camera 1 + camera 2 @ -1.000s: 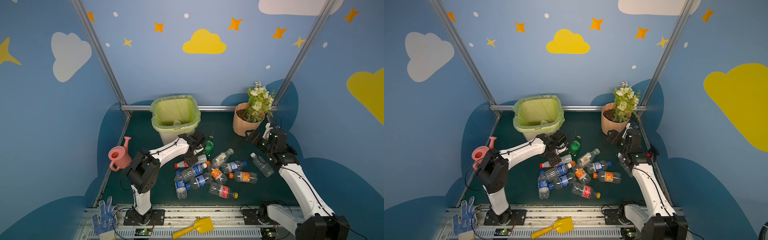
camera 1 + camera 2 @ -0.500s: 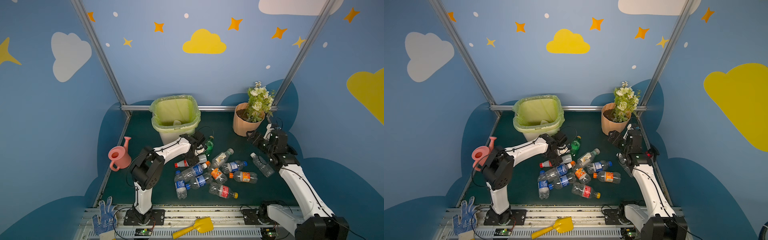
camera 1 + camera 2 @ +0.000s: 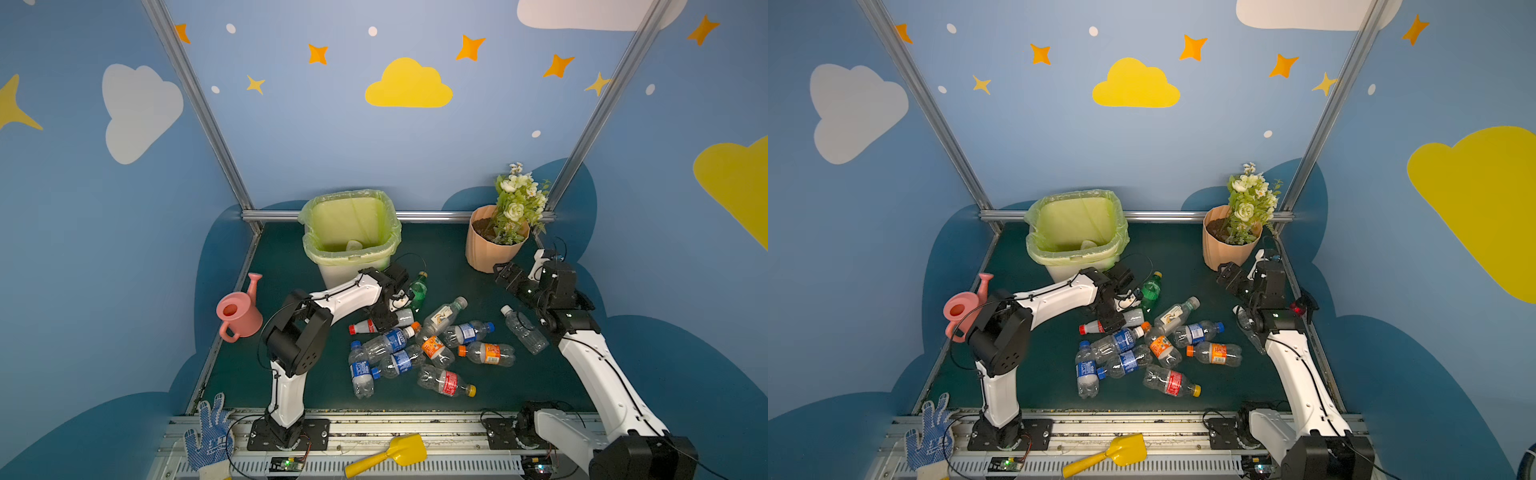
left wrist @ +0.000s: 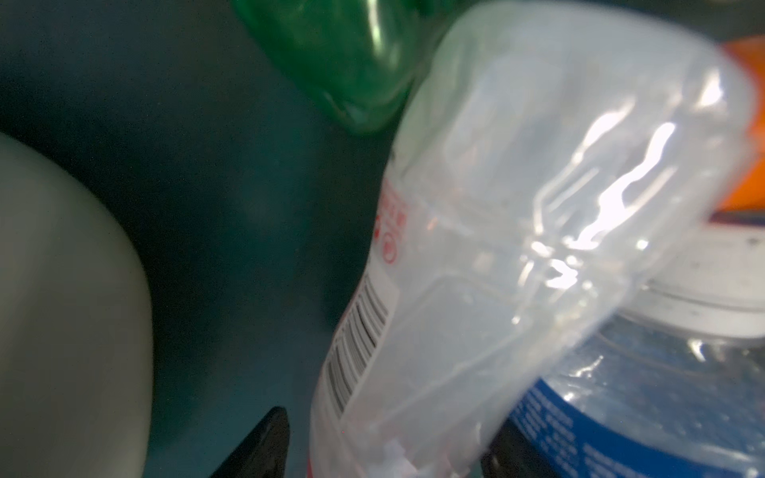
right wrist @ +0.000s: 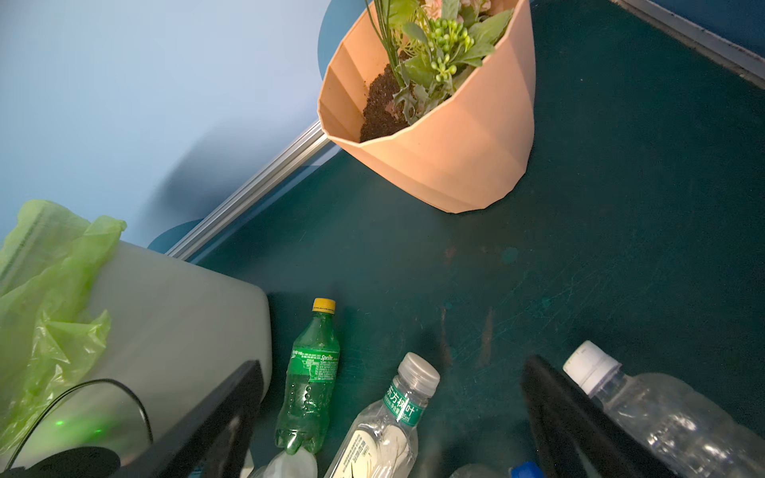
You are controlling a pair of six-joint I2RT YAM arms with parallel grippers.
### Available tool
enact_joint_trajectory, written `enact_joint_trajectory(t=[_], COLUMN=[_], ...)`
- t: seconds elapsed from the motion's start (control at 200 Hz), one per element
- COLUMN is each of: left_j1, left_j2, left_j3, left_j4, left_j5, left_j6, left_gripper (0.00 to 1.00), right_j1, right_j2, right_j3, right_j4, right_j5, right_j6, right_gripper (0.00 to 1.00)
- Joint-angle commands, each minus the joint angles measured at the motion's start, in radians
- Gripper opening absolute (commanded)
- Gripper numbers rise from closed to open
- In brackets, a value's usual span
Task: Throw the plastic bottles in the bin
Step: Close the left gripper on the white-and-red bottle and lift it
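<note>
Bottles (image 3: 432,345) are lying heaped on the surface (image 3: 291,266) by the bin (image 3: 351,258); our left pincer (image 3: 384,322) is straddling the red-capped bottle (image 3: 365,327), jaws unclenched, while our right pincer (image 3: 505,274) is hanging released.

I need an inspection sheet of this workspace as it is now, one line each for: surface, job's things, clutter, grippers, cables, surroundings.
Surface: dark green mat, scuffed and stained.
Job's things: bottle pile lying mid-mat; green bottle beside the bin; one clear bottle apart on the right; bin lined, a pale item inside.
Clutter: pink watering can and flower pot on the mat; yellow shovel and dotted glove on the front rail.
Grippers: left gripper straddles the red-capped bottle, gap at one finger; right gripper open, empty.
Cables: black cable loops off the left wrist.
Surroundings: blue painted walls, aluminium frame; nothing else seen.
</note>
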Motion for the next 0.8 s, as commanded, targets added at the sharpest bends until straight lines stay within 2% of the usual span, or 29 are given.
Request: enact_joint_trajectory(t=[0.0,0.23,0.791], left_j1=[0.010,0.011,0.010], left_j2=[0.014,0.016,-0.054], left_j3=[0.011,0.011,0.004], left_j4=[-0.002,-0.005,-0.027], left_j5=[0.026,0.037,0.040], left_j6=[0.014,0.028,0.046], left_gripper=[0.70,0.61,0.56], right_j1=[-0.007,-0.012,-0.025], right_j2=[-0.020,-0.022,-0.029], right_j3=[-0.007,-0.013,-0.021], right_j4=[0.003,0.007,0.012], right_j5=[-0.006,-0.012,-0.018], right_j6=[0.010,0.018,0.033], right_gripper=[0.97,0.97,0.97])
